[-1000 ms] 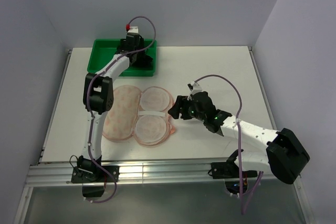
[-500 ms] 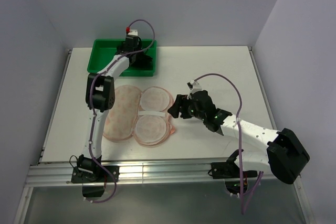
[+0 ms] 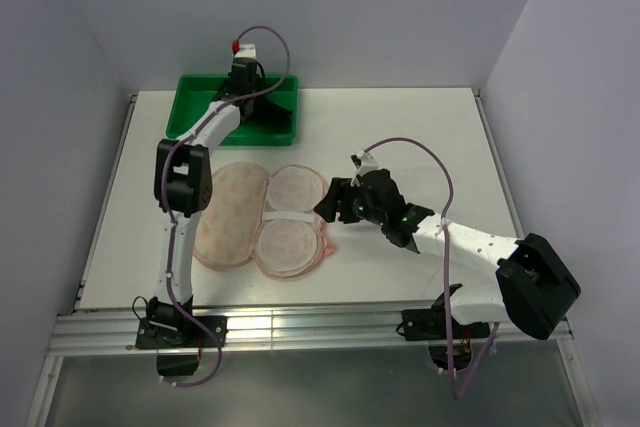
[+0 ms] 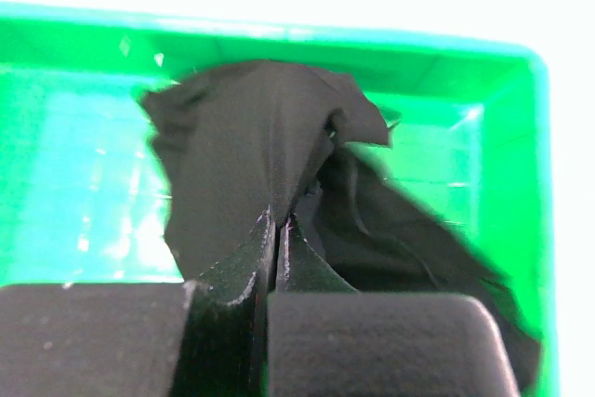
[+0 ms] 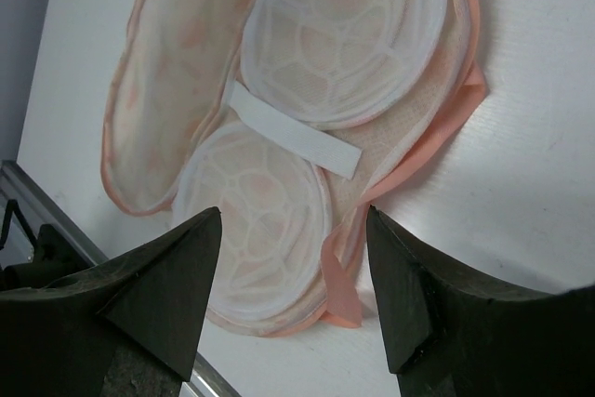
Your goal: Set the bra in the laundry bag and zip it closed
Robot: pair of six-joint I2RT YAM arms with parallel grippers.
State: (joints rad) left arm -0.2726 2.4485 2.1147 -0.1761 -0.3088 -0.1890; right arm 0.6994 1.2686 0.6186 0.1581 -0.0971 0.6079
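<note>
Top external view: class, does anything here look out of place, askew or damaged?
Nothing spilled or damaged. The pale pink peanut-shaped fabric laundry bag lies splayed open, a strip of its pink edging curling out at one corner. The soft black bra sits bunched in the green plastic tray, pinched by the left gripper.

matt black cloth bra (image 4: 251, 155), glossy tray (image 4: 84, 137), probably plastic

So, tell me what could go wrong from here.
1. The left claw is shut on just a fold of the bra; the rest lies loose in the green tray, so it may slip out or catch on the tray wall when lifted.
2. The right claw is open by the laundry bag, not holding it, so the bag could shift when the bra lands.
</note>
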